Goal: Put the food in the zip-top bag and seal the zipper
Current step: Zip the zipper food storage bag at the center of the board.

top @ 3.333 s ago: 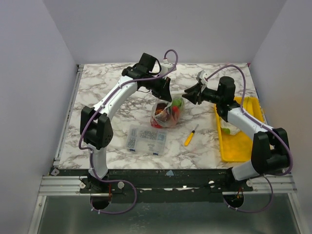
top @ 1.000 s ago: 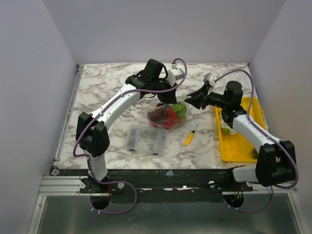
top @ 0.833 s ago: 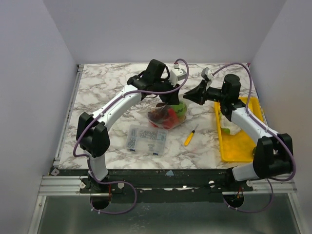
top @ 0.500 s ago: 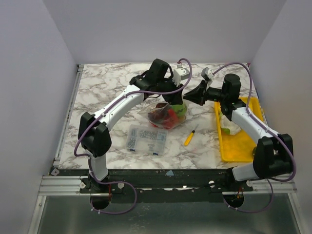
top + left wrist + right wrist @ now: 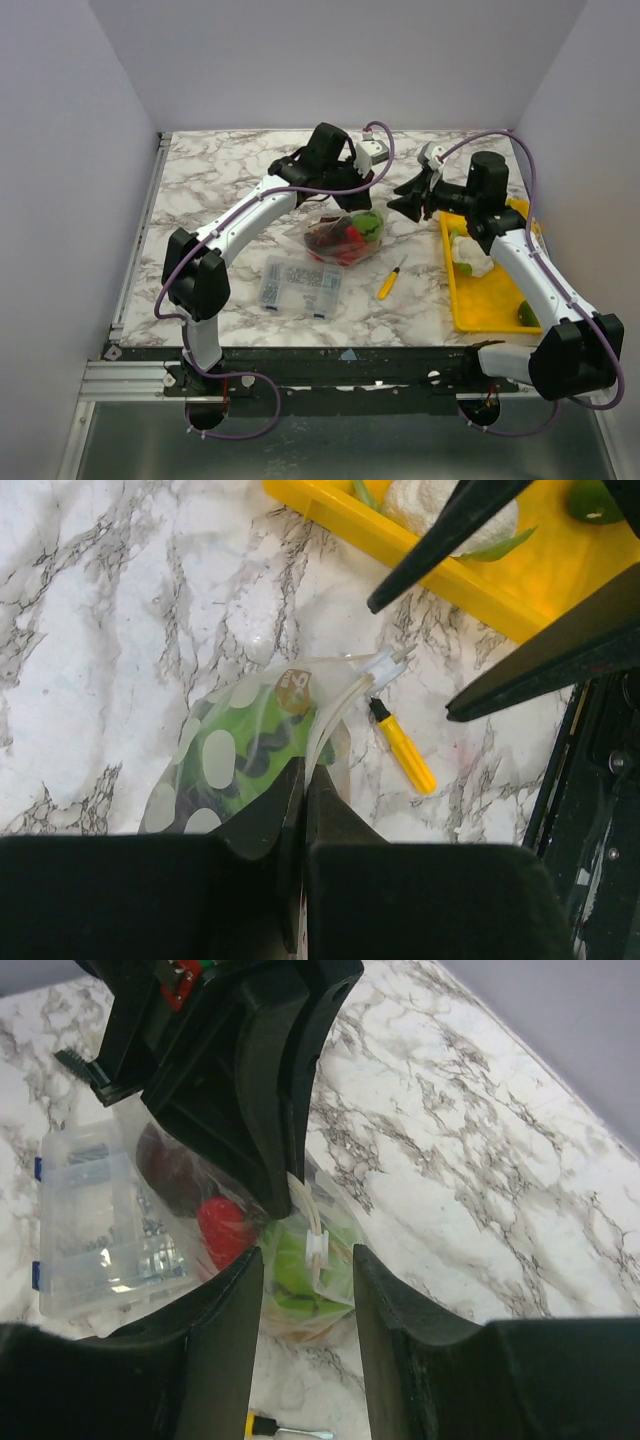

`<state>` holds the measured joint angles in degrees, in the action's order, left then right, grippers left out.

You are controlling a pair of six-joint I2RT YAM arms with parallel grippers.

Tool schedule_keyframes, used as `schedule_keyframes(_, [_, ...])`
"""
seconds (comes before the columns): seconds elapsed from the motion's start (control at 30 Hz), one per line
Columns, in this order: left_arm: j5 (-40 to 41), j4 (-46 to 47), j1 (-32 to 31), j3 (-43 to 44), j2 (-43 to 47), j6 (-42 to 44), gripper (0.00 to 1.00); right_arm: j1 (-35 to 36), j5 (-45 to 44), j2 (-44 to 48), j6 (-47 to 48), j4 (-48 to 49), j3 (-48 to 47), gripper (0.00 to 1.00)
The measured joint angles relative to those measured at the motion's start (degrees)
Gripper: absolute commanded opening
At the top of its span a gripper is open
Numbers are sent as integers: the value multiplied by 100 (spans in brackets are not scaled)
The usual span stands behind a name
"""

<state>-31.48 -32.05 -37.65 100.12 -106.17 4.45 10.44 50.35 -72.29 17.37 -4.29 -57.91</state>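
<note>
The zip-top bag (image 5: 345,235) lies mid-table and holds food: a red piece (image 5: 225,1230), a green piece (image 5: 290,1265) and a dark brown one (image 5: 165,1170). My left gripper (image 5: 303,770) is shut on the zipper (image 5: 335,715), pinching the strip near the bag's right end. The white slider (image 5: 316,1245) sits on the strip just beyond that pinch. My right gripper (image 5: 308,1255) stands open just right of the bag, its fingers either side of the slider without touching it. A white cauliflower (image 5: 470,255) and a green fruit (image 5: 527,312) lie in the yellow tray (image 5: 500,318).
A clear compartment box (image 5: 300,285) of small parts sits in front of the bag. A yellow-handled screwdriver (image 5: 390,278) lies between the bag and the tray. The two grippers are close together over the bag's right end.
My left gripper has slid right along the bag's rim and is pinched on the zipper again. My right gripper has opened and drawn back a little to the right.
</note>
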Motion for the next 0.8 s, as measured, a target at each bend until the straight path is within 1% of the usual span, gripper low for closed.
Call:
schedule_keyframes(0.13, [-2, 48, 2, -63, 7, -7, 0, 0, -44, 31, 520, -269, -7, 42])
schedule_keyframes(0.3, [-4, 74, 2, -79, 9, -44, 0, 0, -20, -22, 713, -262, -35, 40])
schedule_keyframes(0.43, [-9, 74, 2, -92, 9, -68, 0, 0, 125, -328, 822, -271, -308, 37])
schedule_keyframes(0.5, [-11, 74, 2, -94, 9, -68, 0, 0, 184, -422, 839, -271, -378, 33])
schedule_keyframes(0.53, [-13, 74, 2, -94, 9, -68, 0, 0, 208, -446, 850, -273, -385, 28])
schedule_keyframes(0.6, [-20, 76, 2, -94, 9, -70, 0, 0, 267, -468, 876, -278, -387, 22])
schedule_keyframes(0.8, [-52, 81, 0, -94, 9, -76, 0, 0, 402, -498, 925, -313, -409, 22])
